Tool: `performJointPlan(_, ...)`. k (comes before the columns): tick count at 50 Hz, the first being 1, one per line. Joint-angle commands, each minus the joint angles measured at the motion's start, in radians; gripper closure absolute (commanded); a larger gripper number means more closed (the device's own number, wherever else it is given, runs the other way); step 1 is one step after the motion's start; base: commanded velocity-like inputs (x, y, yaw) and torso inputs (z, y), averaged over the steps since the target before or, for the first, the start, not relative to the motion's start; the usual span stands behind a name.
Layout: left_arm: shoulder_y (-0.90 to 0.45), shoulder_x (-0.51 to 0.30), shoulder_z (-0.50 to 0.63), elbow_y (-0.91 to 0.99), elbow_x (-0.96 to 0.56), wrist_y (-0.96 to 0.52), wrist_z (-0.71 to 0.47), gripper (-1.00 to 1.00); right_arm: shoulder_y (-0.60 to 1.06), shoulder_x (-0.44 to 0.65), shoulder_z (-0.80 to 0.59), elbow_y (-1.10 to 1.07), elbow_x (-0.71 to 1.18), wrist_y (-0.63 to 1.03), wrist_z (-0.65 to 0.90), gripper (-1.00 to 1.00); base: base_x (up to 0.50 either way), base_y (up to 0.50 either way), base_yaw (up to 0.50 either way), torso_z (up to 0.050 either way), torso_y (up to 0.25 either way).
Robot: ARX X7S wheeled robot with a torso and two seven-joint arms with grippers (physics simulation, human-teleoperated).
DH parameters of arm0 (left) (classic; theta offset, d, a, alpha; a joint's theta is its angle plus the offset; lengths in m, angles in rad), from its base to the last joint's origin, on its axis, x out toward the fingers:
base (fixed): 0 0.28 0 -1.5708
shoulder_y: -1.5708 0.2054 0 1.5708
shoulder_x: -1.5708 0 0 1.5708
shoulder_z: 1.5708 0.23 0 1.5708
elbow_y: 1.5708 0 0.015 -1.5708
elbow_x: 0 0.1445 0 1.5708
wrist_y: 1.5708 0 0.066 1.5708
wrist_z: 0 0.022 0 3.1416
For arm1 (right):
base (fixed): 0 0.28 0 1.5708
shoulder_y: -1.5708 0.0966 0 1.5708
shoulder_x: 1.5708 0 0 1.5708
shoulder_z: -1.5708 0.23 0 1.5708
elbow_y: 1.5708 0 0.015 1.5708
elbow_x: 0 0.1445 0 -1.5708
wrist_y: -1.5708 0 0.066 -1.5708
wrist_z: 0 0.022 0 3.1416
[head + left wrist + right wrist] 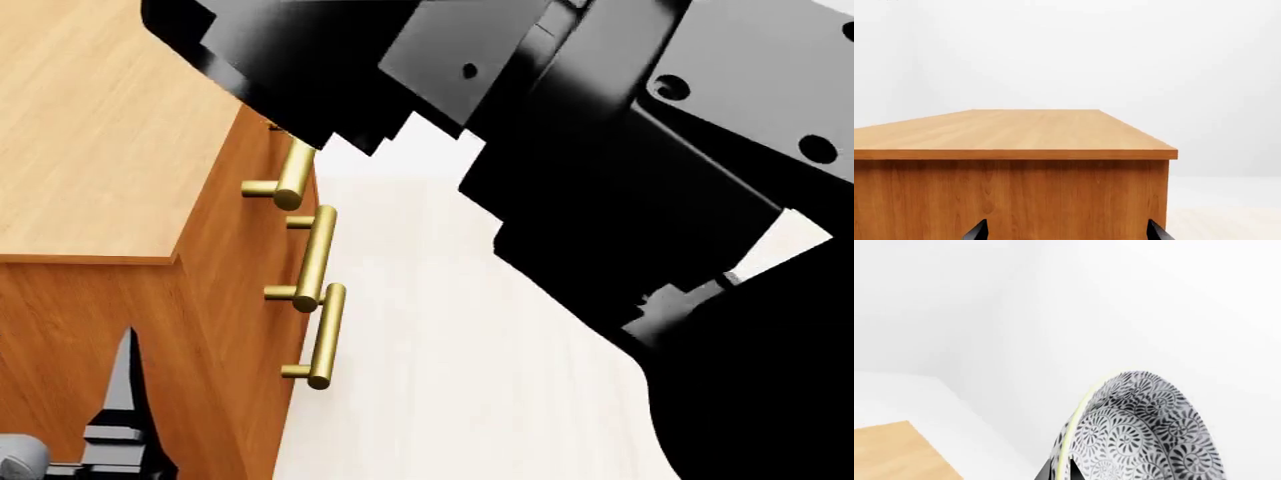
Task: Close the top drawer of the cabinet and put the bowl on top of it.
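The cabinet (94,150) stands at the left of the head view, with three brass handles down its front. The top drawer's handle (284,178) is partly hidden by my black right arm (641,150); the drawer front looks flush with the two below. My left gripper (1066,234) is open and faces the cabinet's plain side wall (1021,195) just under the top, with nothing between its fingers. In the right wrist view my right gripper (1063,472) is shut on the rim of the patterned bowl (1147,430), which stands on edge in the air beyond a corner of the cabinet top (894,455).
A pale wood floor (441,350) spreads out in front of the cabinet. White walls (1121,60) close the room behind it. The two lower handles (318,300) stick out from the front. My right arm fills the upper right of the head view.
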Motion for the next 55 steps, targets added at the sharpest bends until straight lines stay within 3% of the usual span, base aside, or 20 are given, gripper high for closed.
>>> performJointPlan(1, -0.001, -0.004, 0.0, 0.003, 0.005, -0.006, -0.011, -1.0, 0.103, -0.056, -0.3, 0.036, 0.265, -0.224, 0.089, 1.0, 0.0, 0.0, 0.0, 0.004, 0.25)
performJointPlan(27, 0.033, -0.013, -0.01, -0.04, 0.022, 0.07, -0.004, -1.0, -0.051, -0.056, -0.32, -0.169, 0.199, -0.215, 0.136, 1.0, 0.0, 0.0, 0.0, 0.001, 0.019)
performJointPlan(55, 0.032, -0.009, -0.012, -0.101, 0.016, 0.112, 0.009, -1.0, -0.222, -0.056, -0.314, -0.129, 0.065, -0.225, 0.07, 1.0, 0.0, 0.0, 0.0, 0.0, 0.0)
